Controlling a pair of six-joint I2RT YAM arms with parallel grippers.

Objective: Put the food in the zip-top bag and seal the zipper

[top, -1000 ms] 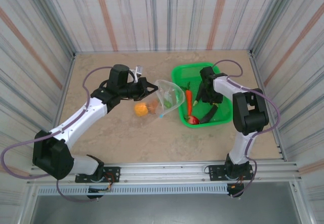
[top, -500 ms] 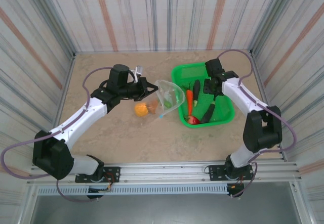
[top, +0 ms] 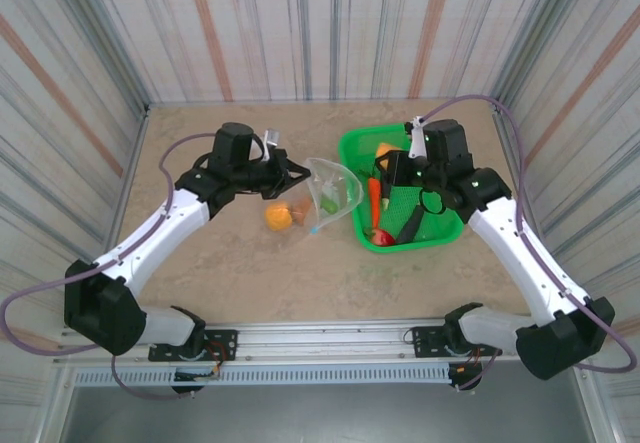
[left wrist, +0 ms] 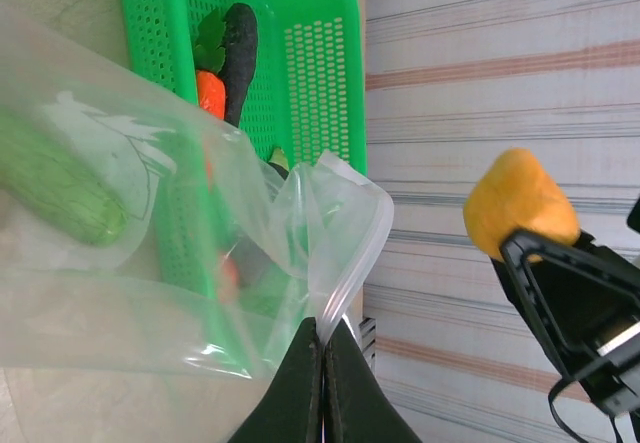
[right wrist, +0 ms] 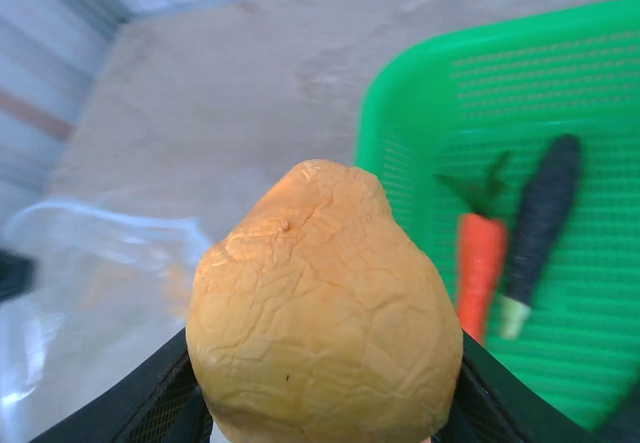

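Yellow-orange fruit [right wrist: 325, 303] sits pinched by the right gripper [left wrist: 522, 235] above the green basket [top: 400, 246]; the left gripper [left wrist: 322, 343] pinches the mouth edge of the zip-top bag [left wrist: 140, 283], cucumber [left wrist: 60, 188] inside.

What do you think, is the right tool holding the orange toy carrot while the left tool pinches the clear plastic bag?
Not the carrot: the right wrist view shows the right tool holding a wrinkled yellow-orange toy fruit; the rest stands.
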